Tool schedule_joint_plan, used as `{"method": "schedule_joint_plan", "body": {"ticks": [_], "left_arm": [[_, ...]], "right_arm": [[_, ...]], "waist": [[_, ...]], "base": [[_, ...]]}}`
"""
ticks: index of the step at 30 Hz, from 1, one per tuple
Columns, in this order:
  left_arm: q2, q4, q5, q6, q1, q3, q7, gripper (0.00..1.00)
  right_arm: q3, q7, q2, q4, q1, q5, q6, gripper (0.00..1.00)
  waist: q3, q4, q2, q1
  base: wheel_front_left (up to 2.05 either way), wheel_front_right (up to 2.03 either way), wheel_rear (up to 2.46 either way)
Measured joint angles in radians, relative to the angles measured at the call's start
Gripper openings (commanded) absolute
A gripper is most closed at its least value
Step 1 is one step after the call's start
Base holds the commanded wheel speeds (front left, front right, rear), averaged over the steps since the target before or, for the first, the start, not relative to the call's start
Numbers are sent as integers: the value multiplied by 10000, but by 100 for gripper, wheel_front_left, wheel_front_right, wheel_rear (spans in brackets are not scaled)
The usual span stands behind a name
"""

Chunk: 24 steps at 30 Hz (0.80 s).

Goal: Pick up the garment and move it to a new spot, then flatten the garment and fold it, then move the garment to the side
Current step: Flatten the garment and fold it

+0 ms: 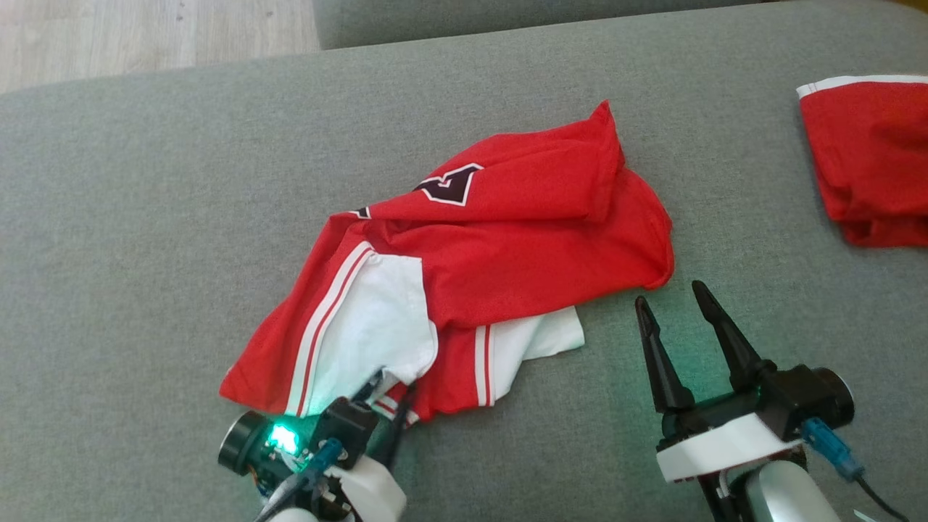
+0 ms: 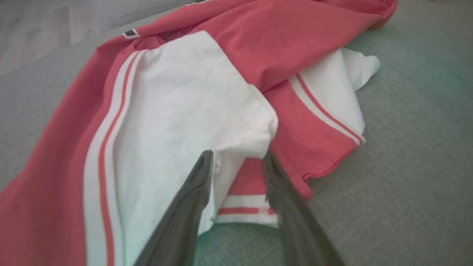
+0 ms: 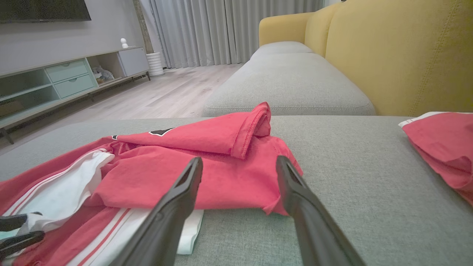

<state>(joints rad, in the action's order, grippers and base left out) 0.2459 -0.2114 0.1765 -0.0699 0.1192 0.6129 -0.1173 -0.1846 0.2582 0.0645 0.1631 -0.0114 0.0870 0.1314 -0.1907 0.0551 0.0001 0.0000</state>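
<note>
The red-and-white garment is lying crumpled in the middle of the frame on the grey sofa cushion, its white panel and striped hem spilling toward the lower left. There the left gripper is straddling a white fold with its fingers partly apart (whether the cloth is truly pinched I cannot tell). The right gripper is hovering at the lower right, just beside the garment's red edge, its fingers spreading wide and holding nothing. A second red garment is sitting at the far right edge, well apart.
</note>
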Motion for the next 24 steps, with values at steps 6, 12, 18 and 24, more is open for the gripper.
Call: {"method": "schedule_joint_plan", "body": {"ticks": [6,12,18,24], "left_arm": [[-25,-240,-4,8,386,10,639,0],[-25,15,-176,-105,670,2,1298,0],[171,982,-546,-468,886,-136,1641,0],[439,1837,-736,-637,1355,-372,1789,0]], "right_arm": [[0,0,71,-17,-1,12,0,100],[19,0,146,-23,-4,12,0,100],[113,0,514,29,-620,-4,0,100],[-362,0,1448,1413,-2186,46,0,100]], "waist": [[-57,-20,0,0],[-37,-155,0,0],[-180,-507,0,0],[-550,-939,0,1]], "base": [[0,0,0],[0,0,0],[0,0,0],[0,0,0]]}}
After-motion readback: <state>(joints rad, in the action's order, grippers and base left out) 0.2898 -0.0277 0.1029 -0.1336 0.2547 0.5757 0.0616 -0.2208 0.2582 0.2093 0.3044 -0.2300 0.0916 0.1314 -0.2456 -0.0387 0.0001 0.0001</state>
